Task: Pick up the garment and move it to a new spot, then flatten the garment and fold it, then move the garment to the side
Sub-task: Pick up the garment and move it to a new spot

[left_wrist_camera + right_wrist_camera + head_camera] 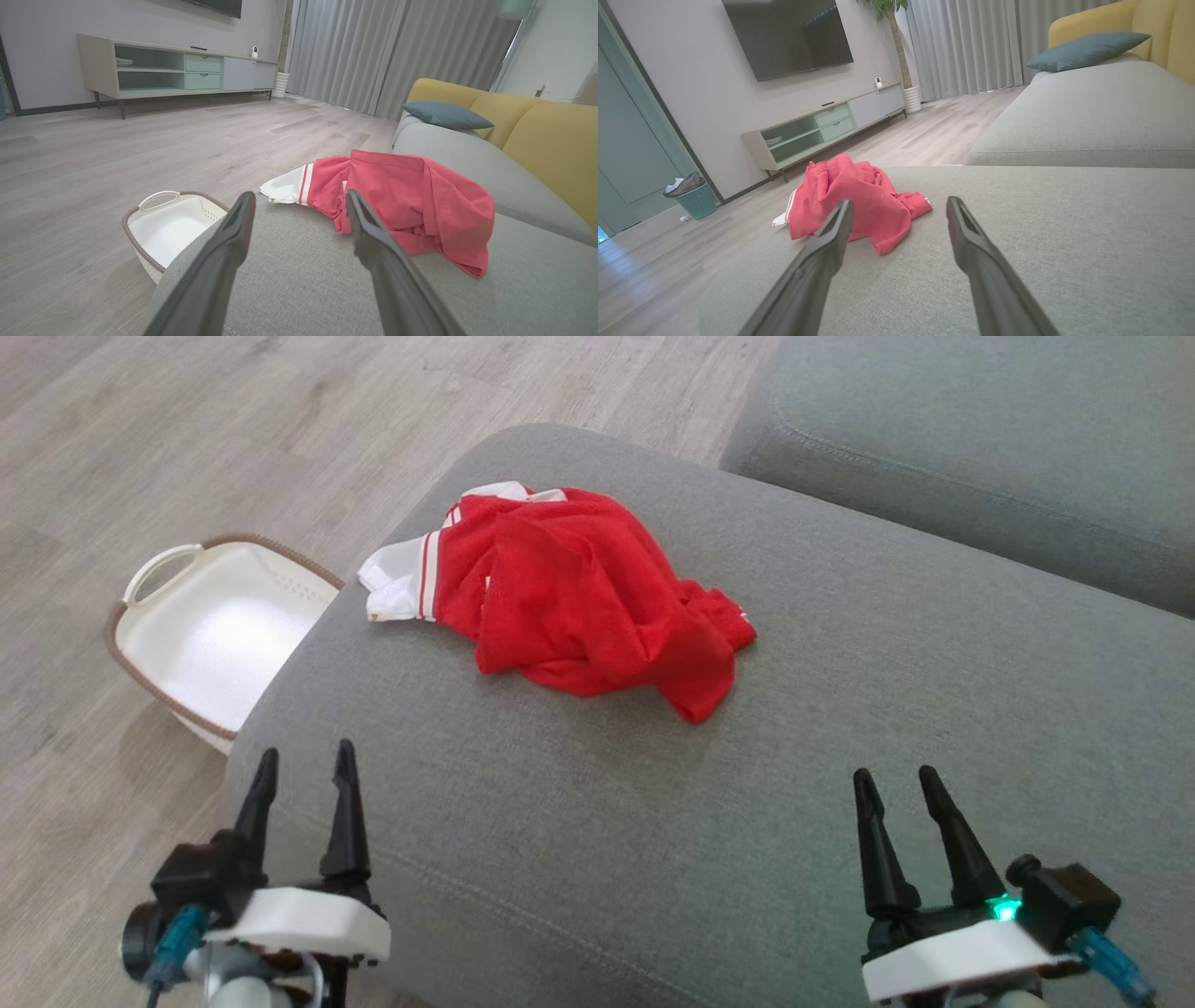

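First, locate the crumpled red fabric garment with white striped trim (579, 588). It lies bunched in a heap on the grey upholstered sofa cushion (653, 859), toward the far left part of that cushion, and nothing holds it. Its white sleeve end (397, 579) sits just beside the cushion's rounded edge, above the cream plastic laundry basket with a brown woven rim (215, 635) on the wooden floor.

Both the left gripper (308, 753) and the right gripper (894, 773) hover over the near side of the cushion, jaws spread wide and empty, well apart from the garment. The pick-up is therefore not yet begun.

Aim for a raised red fold near the heap's middle, not the thin white end. Close on several layers, then lift clear before carrying. Avoid dragging leftward: the cloth would likely slide off the edge. Set it down on the bare central fabric, where both grippers can reach for flattening.
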You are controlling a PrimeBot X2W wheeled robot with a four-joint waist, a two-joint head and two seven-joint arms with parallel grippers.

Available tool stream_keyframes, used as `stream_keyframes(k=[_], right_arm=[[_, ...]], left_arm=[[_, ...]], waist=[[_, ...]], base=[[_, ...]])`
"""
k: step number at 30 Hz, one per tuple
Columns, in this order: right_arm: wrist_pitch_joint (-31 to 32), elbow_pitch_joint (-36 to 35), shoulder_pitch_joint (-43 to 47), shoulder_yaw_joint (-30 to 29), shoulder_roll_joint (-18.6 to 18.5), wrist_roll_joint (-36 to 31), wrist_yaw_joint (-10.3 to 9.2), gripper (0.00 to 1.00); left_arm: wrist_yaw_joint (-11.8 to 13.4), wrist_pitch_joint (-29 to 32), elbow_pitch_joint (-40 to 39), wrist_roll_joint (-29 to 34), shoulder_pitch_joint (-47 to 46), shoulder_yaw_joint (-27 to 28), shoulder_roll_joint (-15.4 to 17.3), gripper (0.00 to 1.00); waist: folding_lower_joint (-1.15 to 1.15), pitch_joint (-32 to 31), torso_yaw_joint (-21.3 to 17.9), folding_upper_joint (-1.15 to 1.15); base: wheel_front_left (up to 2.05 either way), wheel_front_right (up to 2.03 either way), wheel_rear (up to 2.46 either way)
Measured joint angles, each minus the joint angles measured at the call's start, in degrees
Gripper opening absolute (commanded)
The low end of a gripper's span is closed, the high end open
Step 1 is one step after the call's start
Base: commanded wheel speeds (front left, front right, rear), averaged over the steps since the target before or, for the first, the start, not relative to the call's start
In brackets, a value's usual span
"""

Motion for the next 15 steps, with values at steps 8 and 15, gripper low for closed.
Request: stream_keyframes(k=[8,15], right_arm=[[0.0,-1.69,-0.15,-2.33,0.01,-1.14,0.0,1.0],[0.0,-5.04,-3.94,-8.66,-0.01,-4.97,0.0,1.0]], left_arm=[[-1.47,-0.24,1.69,0.53,-1.71,3.09,-0.2,1.0],[-4.04,-0.27,8.95,1.7,-14.29,5.06,0.92,1.0]], waist=[[0.0,2.35,-2.91,0.0],[0.0,8.31,-5.86,0.0]], base=[[0.0,0.0,0.0],[0.0,0.0,0.0]])
